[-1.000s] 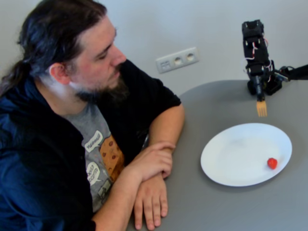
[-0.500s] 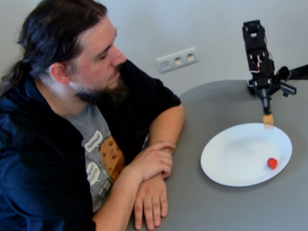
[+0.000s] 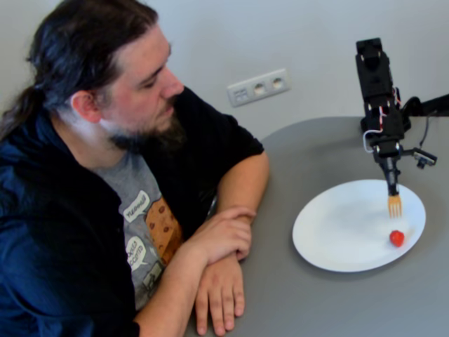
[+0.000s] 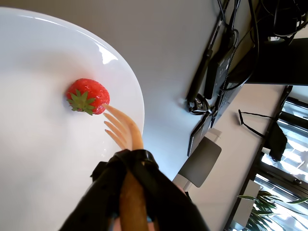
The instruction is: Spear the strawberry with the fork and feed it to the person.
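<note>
A small red strawberry [image 3: 397, 238] with green leaves [image 4: 87, 96] lies near the right rim of the white plate [image 3: 335, 235] [image 4: 38, 163]. The pale orange fork [image 3: 394, 205] [image 4: 123, 129] points down over the plate, its tines a little above and left of the berry in the fixed view. In the wrist view the tine tips reach the berry's edge; I cannot tell whether they touch. My black gripper [image 3: 390, 184] [image 4: 126, 159] is shut on the fork's handle. The person [image 3: 119, 105], bearded with dark tied-back hair, sits at the left and looks toward the plate.
The person's folded forearms [image 3: 221, 263] rest on the grey round table [image 3: 316, 302] left of the plate. A white wall socket [image 3: 258, 87] sits on the wall behind. The wrist view shows dark monitors and cables [image 4: 226, 62] past the table edge.
The arm has swung down and to the right. The fork went from above the bare table behind the plate to over the plate, close to the strawberry. Person and berry stayed put.
</note>
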You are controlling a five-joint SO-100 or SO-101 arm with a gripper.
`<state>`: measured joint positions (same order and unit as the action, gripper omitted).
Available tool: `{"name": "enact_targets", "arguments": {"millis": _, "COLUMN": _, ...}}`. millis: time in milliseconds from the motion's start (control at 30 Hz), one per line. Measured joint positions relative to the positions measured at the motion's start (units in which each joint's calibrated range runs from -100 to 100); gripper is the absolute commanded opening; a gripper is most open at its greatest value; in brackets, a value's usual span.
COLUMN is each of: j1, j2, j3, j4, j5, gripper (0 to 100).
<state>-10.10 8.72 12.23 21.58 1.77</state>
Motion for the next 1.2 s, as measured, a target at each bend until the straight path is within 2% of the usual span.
{"name": "enact_targets", "arguments": {"millis": 500, "j1": 0.00, "j2": 13.82, "j3": -13.13, "j4": -0.34, "j5": -0.10, "gripper": 2}}
{"name": "enact_targets", "arguments": {"millis": 1200, "j1": 2.18, "j2": 15.09, "j3": -14.31, "j4": -0.43, "j5": -0.10, "gripper": 2}}
